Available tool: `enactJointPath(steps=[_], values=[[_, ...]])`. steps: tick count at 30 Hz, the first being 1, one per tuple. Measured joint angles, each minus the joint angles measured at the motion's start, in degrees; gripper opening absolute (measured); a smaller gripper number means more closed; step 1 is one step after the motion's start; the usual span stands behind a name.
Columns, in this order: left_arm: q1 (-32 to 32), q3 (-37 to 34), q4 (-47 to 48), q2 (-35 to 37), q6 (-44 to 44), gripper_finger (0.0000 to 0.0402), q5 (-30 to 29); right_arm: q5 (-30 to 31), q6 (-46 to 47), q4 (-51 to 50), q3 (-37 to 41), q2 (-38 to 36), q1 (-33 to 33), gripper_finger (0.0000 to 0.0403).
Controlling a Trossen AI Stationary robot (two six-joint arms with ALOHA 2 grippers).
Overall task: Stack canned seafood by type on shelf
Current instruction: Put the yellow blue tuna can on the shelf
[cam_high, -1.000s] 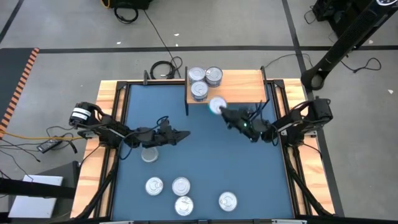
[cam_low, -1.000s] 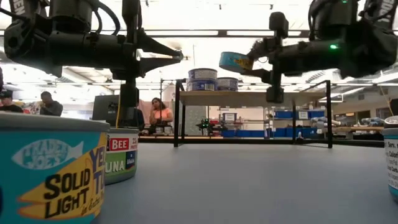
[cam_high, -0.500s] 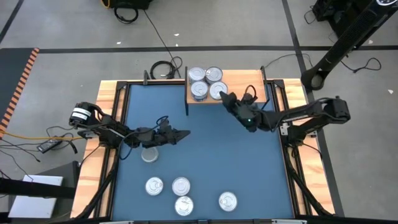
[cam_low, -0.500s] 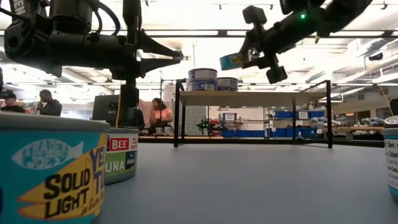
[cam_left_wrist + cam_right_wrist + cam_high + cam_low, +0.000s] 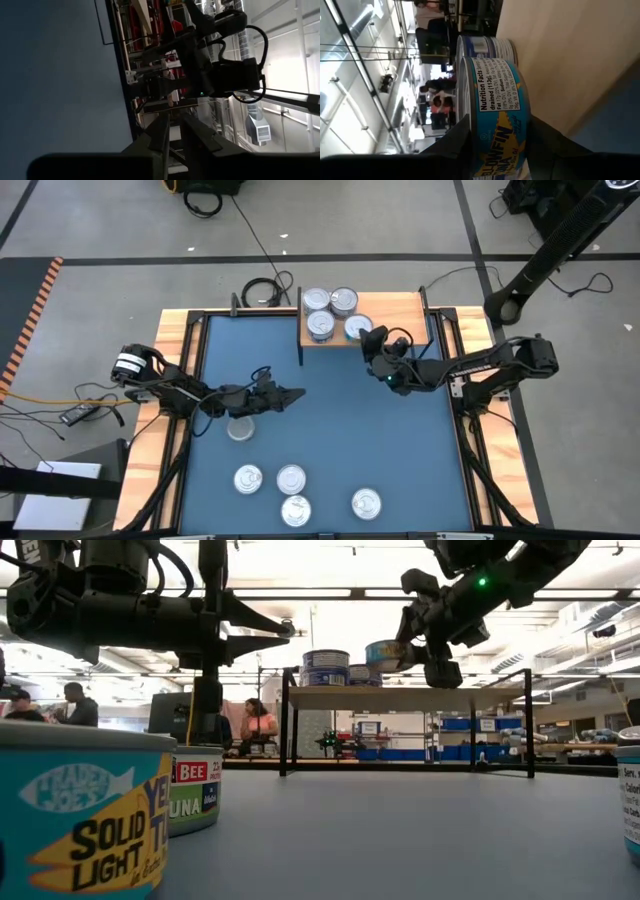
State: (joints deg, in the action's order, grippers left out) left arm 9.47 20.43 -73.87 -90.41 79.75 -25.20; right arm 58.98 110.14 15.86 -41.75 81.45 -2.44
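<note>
The right hand [image 5: 366,340] pinches a blue tin [image 5: 357,329] just over the shelf [image 5: 395,308], beside three tins [image 5: 318,326] already there. The left hand [image 5: 297,394] hangs over the blue worktop [image 5: 340,430] with nothing in it, fingers [image 5: 159,135] close together. Five more tins [image 5: 292,478] sit on the worktop, one [image 5: 240,429] under the left arm.

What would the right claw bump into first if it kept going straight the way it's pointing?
Probably the blue-labelled cans already on the shelf: the right gripper, holding a can, points at them, though depth is hard to judge.
</note>
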Motion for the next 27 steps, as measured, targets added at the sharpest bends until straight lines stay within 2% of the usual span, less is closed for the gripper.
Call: enactJointPath(steps=[15,20,23,27], values=[[0.0,0.0,0.0,0.0,0.4,0.0049,-1.8,-0.6,-0.8,-3.2,-0.3,0.0,-1.3,0.0134],[0.0,0.0,0.1,0.0,0.4,0.0049,-2.0,-5.3,-2.8,-3.0,-0.3,1.6,-1.7,0.0134],[0.0,0.0,0.1,0.0,0.4,0.0049,-2.0,-7.9,-2.0,-0.1,-0.3,4.3,-2.0,0.0134],[0.0,0.0,0.0,0.0,0.4,0.0049,-2.0,-5.2,-2.9,7.1,-0.3,7.6,-2.0,0.0134]])
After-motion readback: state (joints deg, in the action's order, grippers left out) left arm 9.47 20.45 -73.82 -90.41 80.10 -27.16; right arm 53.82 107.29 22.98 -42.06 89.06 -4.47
